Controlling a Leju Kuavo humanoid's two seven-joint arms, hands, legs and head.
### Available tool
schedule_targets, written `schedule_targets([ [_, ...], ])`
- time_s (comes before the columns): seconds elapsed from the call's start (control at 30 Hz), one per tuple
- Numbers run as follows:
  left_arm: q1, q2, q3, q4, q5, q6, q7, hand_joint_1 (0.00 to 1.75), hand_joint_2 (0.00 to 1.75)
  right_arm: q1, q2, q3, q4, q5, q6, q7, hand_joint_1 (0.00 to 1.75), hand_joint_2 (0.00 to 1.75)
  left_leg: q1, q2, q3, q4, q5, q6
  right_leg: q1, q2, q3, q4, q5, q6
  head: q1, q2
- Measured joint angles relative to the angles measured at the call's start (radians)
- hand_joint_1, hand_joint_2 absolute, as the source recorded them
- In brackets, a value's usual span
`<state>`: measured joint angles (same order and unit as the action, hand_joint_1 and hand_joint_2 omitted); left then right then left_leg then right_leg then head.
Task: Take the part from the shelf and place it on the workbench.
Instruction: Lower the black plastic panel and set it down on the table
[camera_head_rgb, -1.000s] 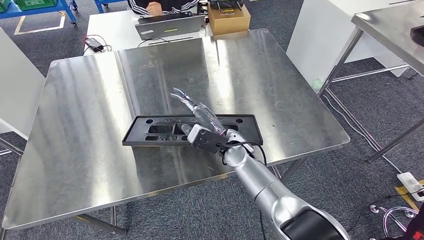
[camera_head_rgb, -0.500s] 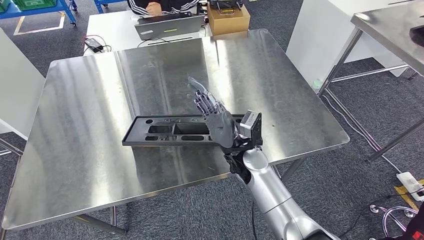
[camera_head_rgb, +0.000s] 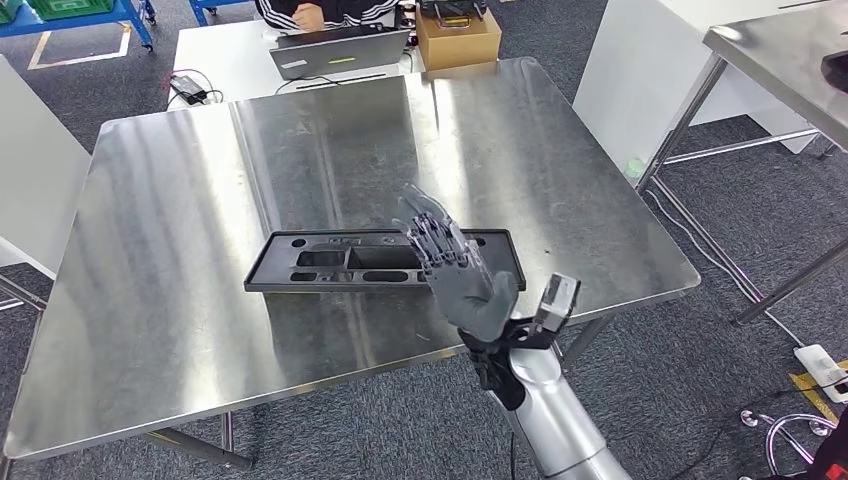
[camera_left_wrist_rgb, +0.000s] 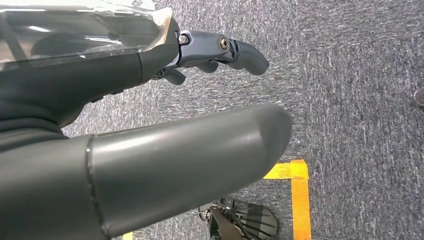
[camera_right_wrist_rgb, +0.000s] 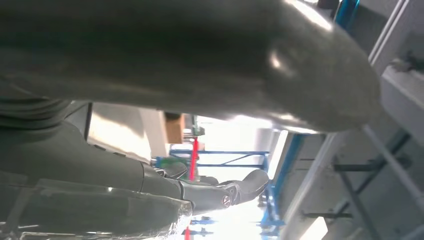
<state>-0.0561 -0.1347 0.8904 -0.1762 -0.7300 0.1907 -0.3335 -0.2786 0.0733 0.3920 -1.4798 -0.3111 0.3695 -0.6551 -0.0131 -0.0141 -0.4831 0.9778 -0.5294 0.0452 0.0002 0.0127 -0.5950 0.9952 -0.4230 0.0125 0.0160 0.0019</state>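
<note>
The part, a long black plastic panel (camera_head_rgb: 330, 260) with rectangular cut-outs, lies flat on the steel workbench (camera_head_rgb: 200, 200) near its front edge. My right hand (camera_head_rgb: 455, 275) is raised above the panel's right end with its fingers spread and nothing in it, and it hides part of that end. In the right wrist view the right hand (camera_right_wrist_rgb: 200, 192) has its fingers stretched out, holding nothing. My left hand (camera_left_wrist_rgb: 150, 125) hangs over the grey carpet, fingers loosely extended and empty.
A person sits at a white table (camera_head_rgb: 225, 60) behind the workbench with a laptop (camera_head_rgb: 340, 50) and a cardboard box (camera_head_rgb: 458, 38). Another steel table (camera_head_rgb: 770, 60) stands at the right. Cables and a power strip (camera_head_rgb: 825, 370) lie on the carpet.
My right hand has lifted off the panel, turned fingers up and drawn back toward me. The panel has stayed where it lies.
</note>
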Motion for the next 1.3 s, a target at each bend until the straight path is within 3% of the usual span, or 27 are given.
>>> schedule_targets([
  [0.13, 0.000, 0.003, 0.000, 0.000, -0.002, -0.002, -0.009, 0.00, 0.00, 0.074, -0.016, -0.022, -0.097, 0.028, 0.002, -0.025, 0.00, 0.00, 0.000, 0.000, 0.000, 0.000, 0.000, 0.000, 0.000, 0.000, 0.000, 0.000, 0.000, 0.000, 0.000, 0.000],
  [0.33, 0.000, 0.008, 0.000, 0.000, -0.002, -0.003, -0.010, 0.00, 0.00, 0.109, -0.030, -0.036, -0.157, 0.033, 0.002, -0.027, 0.00, 0.00, 0.000, 0.000, 0.000, 0.000, 0.000, 0.000, 0.000, 0.000, 0.001, 0.000, 0.000, 0.000, 0.000, 0.000],
  [0.73, 0.000, 0.009, 0.000, 0.000, -0.002, -0.009, -0.018, 0.00, 0.00, 0.120, -0.039, -0.042, -0.182, 0.040, -0.002, -0.032, 0.00, 0.00, 0.000, 0.000, 0.001, 0.000, 0.000, 0.000, 0.000, 0.000, 0.001, 0.000, 0.000, 0.000, 0.000, 0.000],
  [1.1, -0.001, 0.011, 0.000, 0.000, -0.008, -0.015, -0.037, 0.00, 0.00, 0.182, -0.048, -0.111, -0.208, 0.076, -0.036, -0.043, 0.00, 0.00, -0.002, 0.000, 0.001, 0.001, -0.001, 0.000, -0.002, 0.000, 0.001, -0.001, 0.000, 0.000, 0.000, 0.000],
  [1.3, -0.003, 0.010, -0.003, 0.000, -0.035, -0.031, -0.040, 0.00, 0.00, 0.295, -0.052, -0.190, -0.263, 0.091, -0.075, -0.043, 0.00, 0.00, -0.005, 0.000, 0.001, 0.002, -0.004, 0.005, -0.007, 0.000, 0.001, -0.001, 0.000, 0.001, 0.000, 0.000],
])
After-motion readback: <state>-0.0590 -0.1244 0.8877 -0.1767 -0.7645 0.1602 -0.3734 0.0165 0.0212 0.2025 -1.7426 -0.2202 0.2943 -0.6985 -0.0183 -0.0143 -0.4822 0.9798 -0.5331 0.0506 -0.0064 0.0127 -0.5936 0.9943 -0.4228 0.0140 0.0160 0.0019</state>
